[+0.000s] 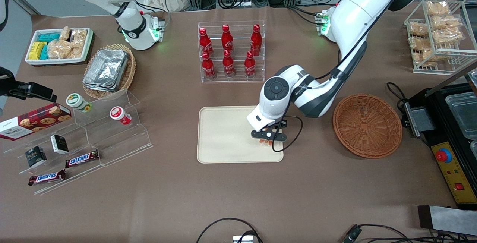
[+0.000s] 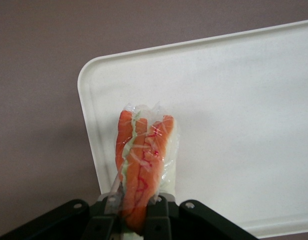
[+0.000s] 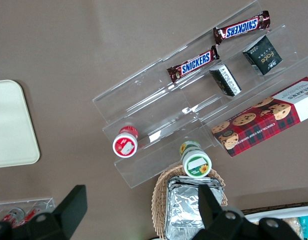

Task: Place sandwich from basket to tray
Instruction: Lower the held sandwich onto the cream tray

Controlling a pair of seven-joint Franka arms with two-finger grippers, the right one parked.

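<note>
While the gripper (image 1: 269, 137) hangs over the tray (image 1: 223, 135), near the tray's edge toward the working arm's end of the table, its two fingers (image 2: 110, 206) are clamped on the sandwich (image 2: 144, 165). The wrist camera shows the wedge pinched at one end between the dark fingers, its clear wrap crinkled and its orange and green filling facing the lens, with the cream tray surface under it. From the front only a bit of orange peeks out beneath the gripper. Whether the sandwich touches the tray I cannot tell. Beside the tray, toward the working arm's end, the round brown basket (image 1: 367, 125) sits on the table (image 1: 238, 198).
</note>
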